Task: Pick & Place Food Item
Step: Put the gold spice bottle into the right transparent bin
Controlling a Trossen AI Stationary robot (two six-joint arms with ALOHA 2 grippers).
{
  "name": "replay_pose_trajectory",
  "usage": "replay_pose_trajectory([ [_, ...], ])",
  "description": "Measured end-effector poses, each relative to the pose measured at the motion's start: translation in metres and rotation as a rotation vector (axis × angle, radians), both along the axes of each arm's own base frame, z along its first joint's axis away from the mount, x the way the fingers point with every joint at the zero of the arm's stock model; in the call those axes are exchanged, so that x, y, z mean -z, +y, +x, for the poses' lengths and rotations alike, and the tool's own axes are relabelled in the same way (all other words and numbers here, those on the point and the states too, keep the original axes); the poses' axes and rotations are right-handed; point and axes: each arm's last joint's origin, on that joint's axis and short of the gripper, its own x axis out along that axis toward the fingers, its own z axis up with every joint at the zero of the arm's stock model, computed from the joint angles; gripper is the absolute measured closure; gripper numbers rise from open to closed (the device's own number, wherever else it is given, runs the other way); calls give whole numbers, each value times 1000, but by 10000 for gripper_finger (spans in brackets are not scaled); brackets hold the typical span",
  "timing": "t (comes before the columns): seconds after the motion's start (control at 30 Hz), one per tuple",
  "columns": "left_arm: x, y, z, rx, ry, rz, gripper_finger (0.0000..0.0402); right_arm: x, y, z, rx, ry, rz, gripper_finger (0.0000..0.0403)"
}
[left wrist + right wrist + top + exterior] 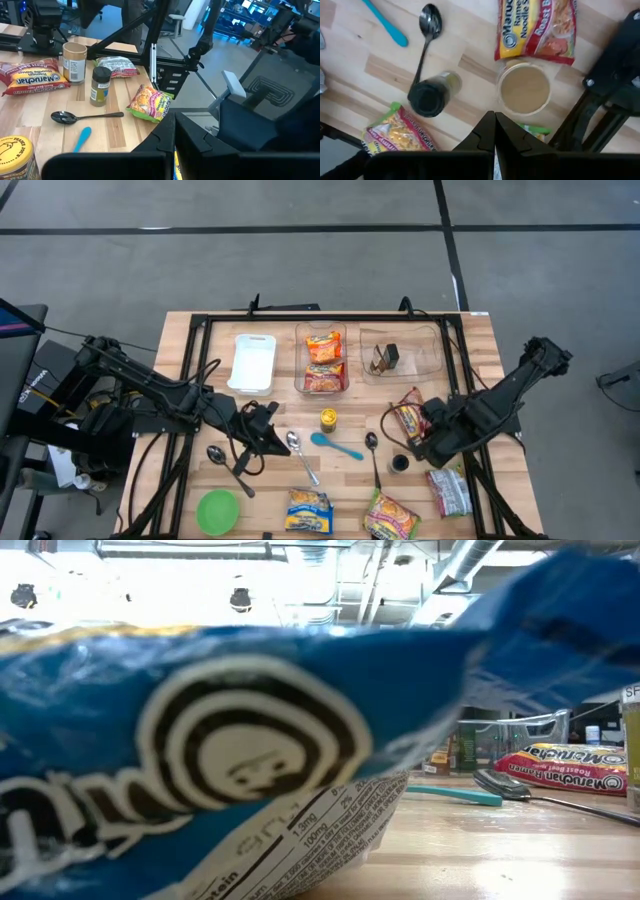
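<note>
Wooden slats of the desk (470, 330) carried everything, w/ nothing lifted yet, so we judged the pick had not begun. Three plastic bins sat along the far edge: the middle bin (321, 361) already held two orange-red ramen packets, prob. the drop spot for food; the white tray (252, 363) beside it looked bare.

Left gripper (262, 428) hung high over the desk near the steel spoon (300, 453), fingers together, clamped on nothing. Right gripper (428, 436) hovered above the red-and-yellow ramen packet (408, 420), also shut and empty. We took that packet, lying flat on the desk, as the likely food item, being closest to a gripper.

Views differed a lot. Overhead gave the whole layout: green round lid (217, 511), blue noodle packet (309, 511), teal plastic spoon (336, 445), yellow-lidded jar (328, 418). Right wrist cam looked straight down on the tan cardboard cup (525, 89) touching the packet's edge, plus the dark-capped spice bottle (431, 95) standing by a spoon handle; overhead these were partly hidden under the arm. Low cam was nearly blocked by the blue packet up against the lens. Left wrist cam saw the room beyond and the far arm's base.
</note>
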Motion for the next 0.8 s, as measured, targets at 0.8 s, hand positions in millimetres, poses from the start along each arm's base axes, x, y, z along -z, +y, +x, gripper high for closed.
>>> replay_pose_trajectory([
  [0.8,-1,0,0,-1,-10,-4,401,11,4,-8,61,154,-58,403],
])
